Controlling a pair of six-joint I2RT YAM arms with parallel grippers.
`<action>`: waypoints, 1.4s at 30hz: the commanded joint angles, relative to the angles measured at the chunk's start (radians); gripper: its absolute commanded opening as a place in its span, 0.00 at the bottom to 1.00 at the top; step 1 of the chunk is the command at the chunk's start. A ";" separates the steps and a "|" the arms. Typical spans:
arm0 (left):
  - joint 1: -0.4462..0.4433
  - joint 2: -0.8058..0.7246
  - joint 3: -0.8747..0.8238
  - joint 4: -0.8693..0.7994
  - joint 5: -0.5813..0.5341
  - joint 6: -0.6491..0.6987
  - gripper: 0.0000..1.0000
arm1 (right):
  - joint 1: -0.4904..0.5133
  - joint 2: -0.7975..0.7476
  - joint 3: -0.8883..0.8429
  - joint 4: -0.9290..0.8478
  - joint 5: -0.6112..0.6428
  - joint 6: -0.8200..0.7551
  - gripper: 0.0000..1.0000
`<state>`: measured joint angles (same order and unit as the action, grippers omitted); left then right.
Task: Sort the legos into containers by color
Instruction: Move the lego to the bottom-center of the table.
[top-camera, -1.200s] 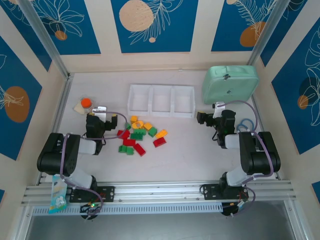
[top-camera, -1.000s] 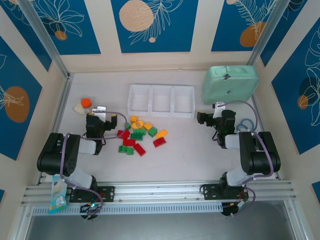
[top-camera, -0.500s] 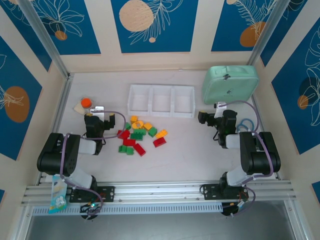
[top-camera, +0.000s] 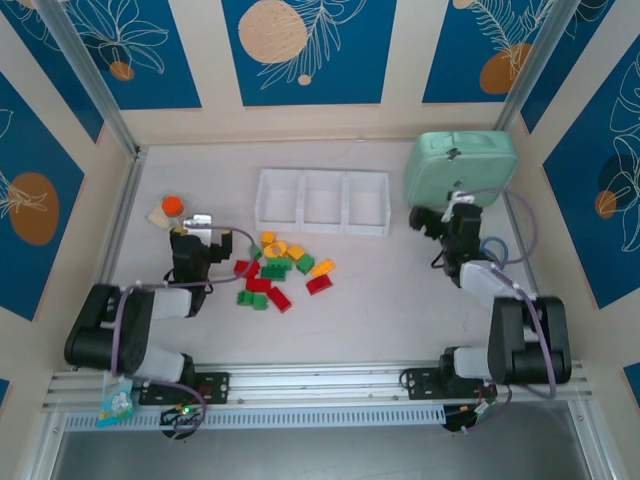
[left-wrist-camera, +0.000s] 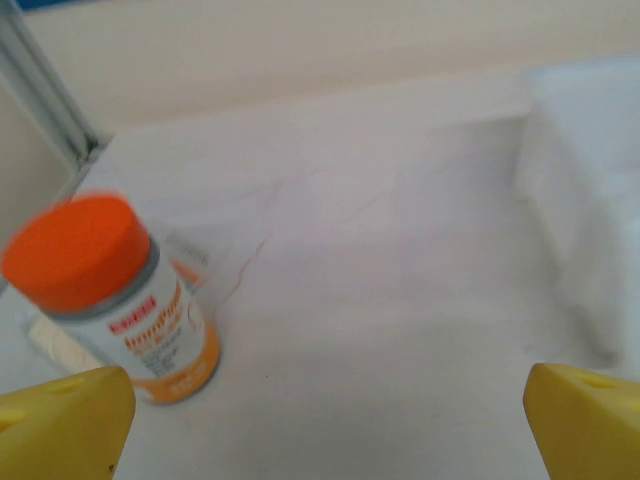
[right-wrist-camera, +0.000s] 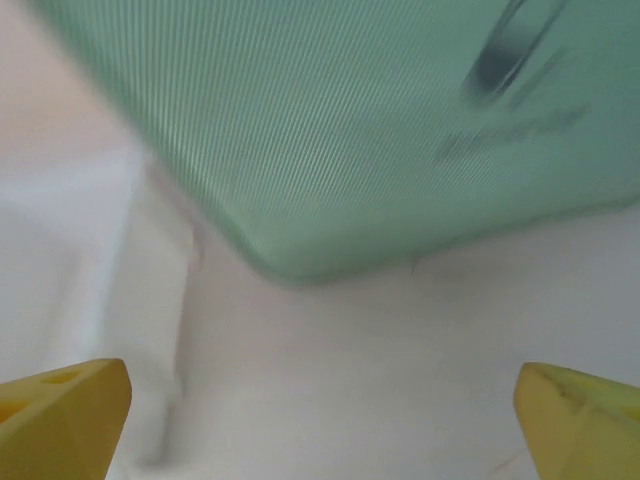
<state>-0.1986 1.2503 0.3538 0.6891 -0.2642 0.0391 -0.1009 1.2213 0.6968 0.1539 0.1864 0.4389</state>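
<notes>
My left pincer hovers above the table off the left end of the containers tray. Its yellow fingertips are spread wide with nothing between them. My right pincer sits off the tray's right end, likewise spread wide and empty. The legos lie in a loose heap of red, green and yellow-orange just in front of the tray's left and middle compartments, apart from its near rim, none yet inside it. An orange-capped bottle stands upright left of the tray, just beyond my left fingertips and near the table's left rail. A mint-green case lies right of the tray, its rounded near edge close ahead of my right pincer, with a narrow strip of table between case and tray. The widest open ground stretches in front of the tray, right of the heap.
</notes>
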 joint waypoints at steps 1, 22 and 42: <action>-0.039 -0.198 0.120 -0.445 -0.010 -0.105 0.99 | -0.053 -0.091 0.088 -0.373 -0.216 0.206 0.99; -0.081 -0.604 0.550 -1.676 0.379 -0.429 0.99 | 0.909 0.074 0.308 -0.855 -0.133 -0.418 0.99; -0.080 -0.825 0.465 -1.601 0.292 -0.438 0.99 | 0.969 0.282 0.199 -0.509 -0.267 -1.245 0.99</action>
<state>-0.2718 0.4507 0.8307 -0.9272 0.0509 -0.3939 0.8673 1.4708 0.8558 -0.3977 -0.0315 -0.7071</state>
